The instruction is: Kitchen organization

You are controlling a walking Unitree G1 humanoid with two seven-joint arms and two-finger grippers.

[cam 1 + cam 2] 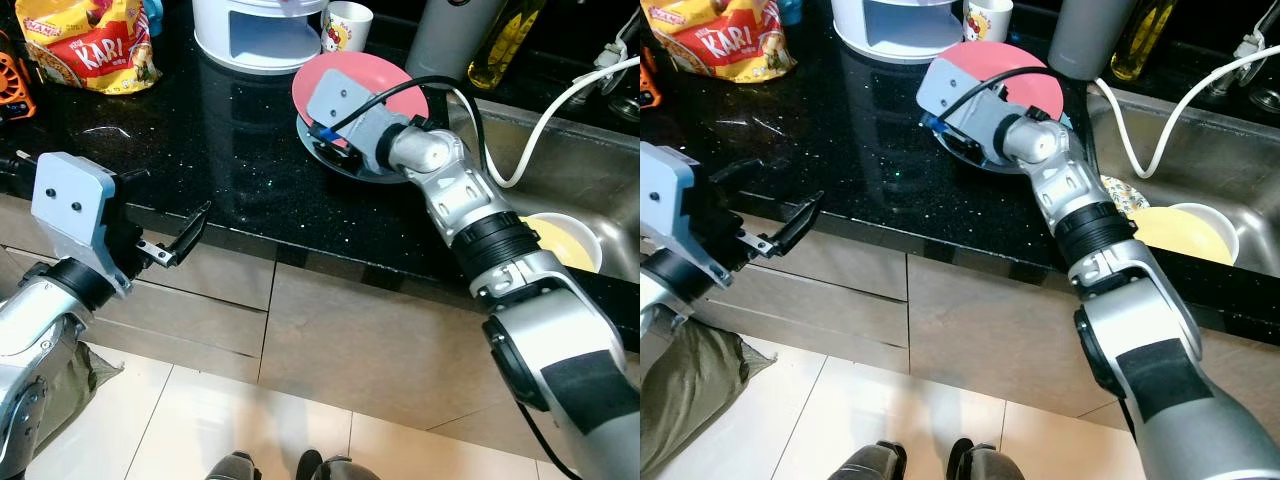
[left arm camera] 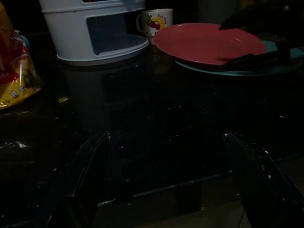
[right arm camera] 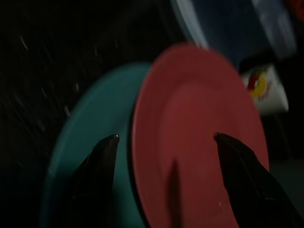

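We stand before the black table, its speckled top running from the snack bag at our far left to the steel sink at our right, with pale drawers below and tiled floor at our feet. At the back sits a white tiered container, a small printed cup just beside it, and a grey canister with an oil bottle near the sink's corner. A yellow plate and a white bowl lie in the sink, and a white cable trails over its rim. Our work is the plates: a pink plate rests on a teal plate, stacked near the sink edge, probably gathered there for washing or stacking away. Our right end effector reaches over the stack with its fingers spread apart, one fingertip over the teal rim and the other across the pink plate, so it seems lined up to take the pink plate by its edge; it grips nothing yet. Our left end effector hangs off the table's front edge, fingers apart and empty, kept low and out of the way, we judge, so the right arm has room.
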